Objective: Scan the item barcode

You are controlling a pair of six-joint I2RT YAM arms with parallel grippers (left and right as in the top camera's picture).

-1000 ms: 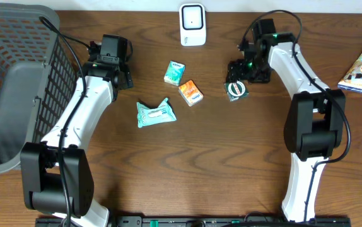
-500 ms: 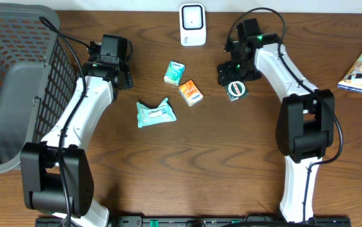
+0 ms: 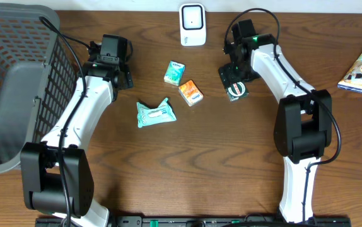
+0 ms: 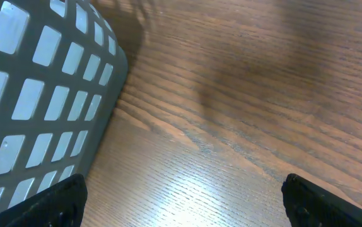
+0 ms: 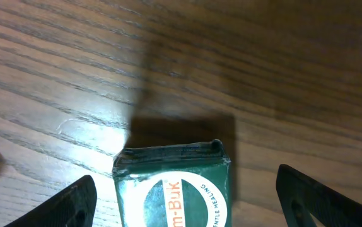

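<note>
Currently shows a dark green packet (image 3: 236,91) lying flat on the table (image 3: 200,164), below and right of the white scanner (image 3: 193,24), just right of an orange box (image 3: 191,92). Finds the right gripper (image 3: 233,77) poised over it, fingers (image 5: 77,200) spread wide to either side, pinching nothing. Puts the left gripper (image 3: 122,74) well apart beside the grey basket (image 3: 17,75), likewise spread and empty above bare wood.
</note>
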